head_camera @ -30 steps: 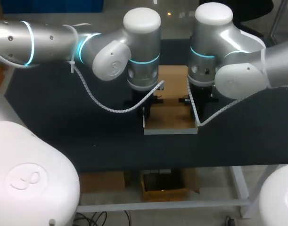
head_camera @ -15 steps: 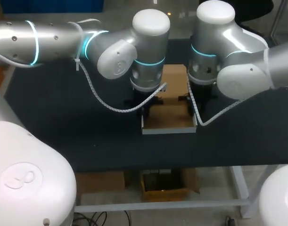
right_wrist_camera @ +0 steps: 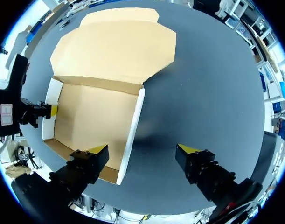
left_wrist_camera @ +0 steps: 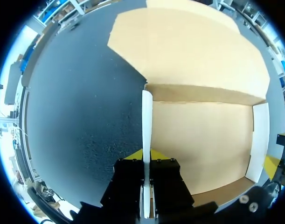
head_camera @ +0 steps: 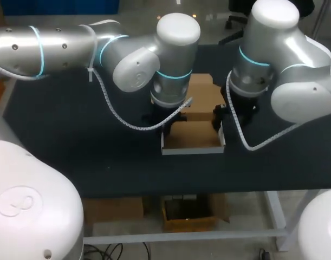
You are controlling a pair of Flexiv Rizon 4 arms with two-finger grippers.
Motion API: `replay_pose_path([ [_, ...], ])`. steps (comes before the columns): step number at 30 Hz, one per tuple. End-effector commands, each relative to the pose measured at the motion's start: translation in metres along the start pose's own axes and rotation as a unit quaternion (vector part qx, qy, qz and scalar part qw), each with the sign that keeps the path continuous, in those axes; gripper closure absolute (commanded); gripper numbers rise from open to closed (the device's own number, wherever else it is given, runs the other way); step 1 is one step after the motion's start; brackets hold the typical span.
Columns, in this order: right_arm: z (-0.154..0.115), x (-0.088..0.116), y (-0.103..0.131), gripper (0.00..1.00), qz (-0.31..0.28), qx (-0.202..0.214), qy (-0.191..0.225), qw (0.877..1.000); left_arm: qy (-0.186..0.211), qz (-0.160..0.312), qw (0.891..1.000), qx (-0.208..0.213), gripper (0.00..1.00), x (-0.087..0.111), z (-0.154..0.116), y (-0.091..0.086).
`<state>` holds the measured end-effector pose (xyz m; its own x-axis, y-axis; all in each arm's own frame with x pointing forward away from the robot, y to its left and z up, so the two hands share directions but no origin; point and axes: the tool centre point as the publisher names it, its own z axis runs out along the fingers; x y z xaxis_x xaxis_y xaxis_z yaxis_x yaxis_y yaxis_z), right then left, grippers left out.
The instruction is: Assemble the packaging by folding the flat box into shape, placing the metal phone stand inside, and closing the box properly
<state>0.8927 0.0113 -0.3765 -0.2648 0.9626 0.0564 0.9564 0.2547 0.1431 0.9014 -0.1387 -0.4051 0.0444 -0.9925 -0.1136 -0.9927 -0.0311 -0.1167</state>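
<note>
- The cardboard box (head_camera: 192, 135) is lying half folded on the dark table (head_camera: 73, 135), with its lid flap (head_camera: 208, 97) spreading flat behind it.
- The left claw (left_wrist_camera: 147, 157) is pinching the box's white left side wall (left_wrist_camera: 146, 116), one finger on each face; the wall is standing upright.
- The right claw (right_wrist_camera: 143, 150) is hanging open astride the right side wall (right_wrist_camera: 133, 126), with one yellow tip over the box's floor and the other over bare table.

A table (head_camera: 57, 135) with a dark, matte, finely speckled top.
</note>
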Motion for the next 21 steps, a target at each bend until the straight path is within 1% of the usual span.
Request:
replay_pose_path([
  [1,-0.017,-0.015,-0.018,0.00,-0.053,-0.062,0.040,0.996,0.002,0.002,1.000,0.004,1.00,-0.004,-0.002,0.002],
  [6,-0.031,-0.027,-0.026,0.00,-0.129,-0.109,0.079,0.982,0.000,0.004,1.000,0.006,1.00,-0.008,-0.002,0.002],
  [8,-0.036,-0.032,-0.027,0.00,-0.147,-0.123,0.101,0.976,-0.002,0.006,1.000,0.006,1.00,-0.009,-0.002,0.001],
  [12,-0.043,-0.041,-0.031,0.00,-0.194,-0.148,0.144,0.959,-0.006,0.010,1.000,0.002,1.00,-0.011,-0.001,0.000],
  [13,-0.044,-0.043,-0.031,0.00,-0.192,-0.146,0.149,0.959,-0.006,0.010,1.000,0.000,1.00,-0.012,-0.001,0.000],
  [21,-0.044,-0.043,-0.031,0.00,-0.192,-0.146,0.149,0.959,0.004,0.013,1.000,-0.013,1.00,-0.018,0.001,0.000],
])
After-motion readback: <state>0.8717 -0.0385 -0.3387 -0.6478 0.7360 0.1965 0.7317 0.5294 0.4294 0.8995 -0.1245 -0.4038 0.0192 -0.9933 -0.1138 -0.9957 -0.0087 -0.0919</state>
